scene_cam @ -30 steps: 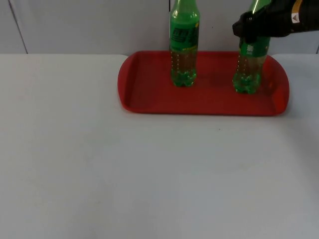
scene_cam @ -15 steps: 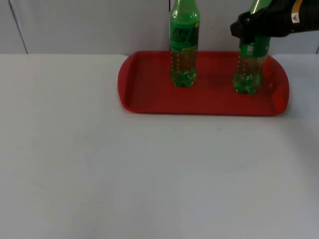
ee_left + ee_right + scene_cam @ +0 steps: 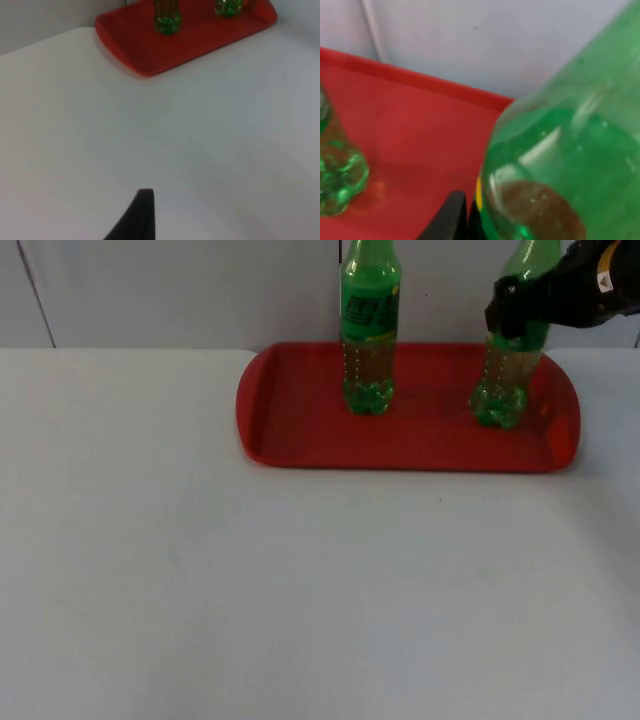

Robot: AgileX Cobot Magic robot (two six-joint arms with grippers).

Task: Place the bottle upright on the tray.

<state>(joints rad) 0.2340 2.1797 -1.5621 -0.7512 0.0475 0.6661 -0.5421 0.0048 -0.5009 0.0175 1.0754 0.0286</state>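
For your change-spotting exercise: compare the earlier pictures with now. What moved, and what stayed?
The right claw shifted rightward at the right bottle, which now tilts, its top leaning right. Whether it grips cannot be told. The left bottle and tray stayed put.

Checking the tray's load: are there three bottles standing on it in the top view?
No, two green bottles stand on the red tray: the left bottle and the right bottle, with the right gripper at it.

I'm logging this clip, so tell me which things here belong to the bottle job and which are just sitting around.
Part of the job:
- green plastic bottle, right side of tray, slightly tilted
- red plastic tray
- right gripper, at that bottle

Not part of it:
- second green plastic bottle, upright on tray
- left gripper, waiting over white table
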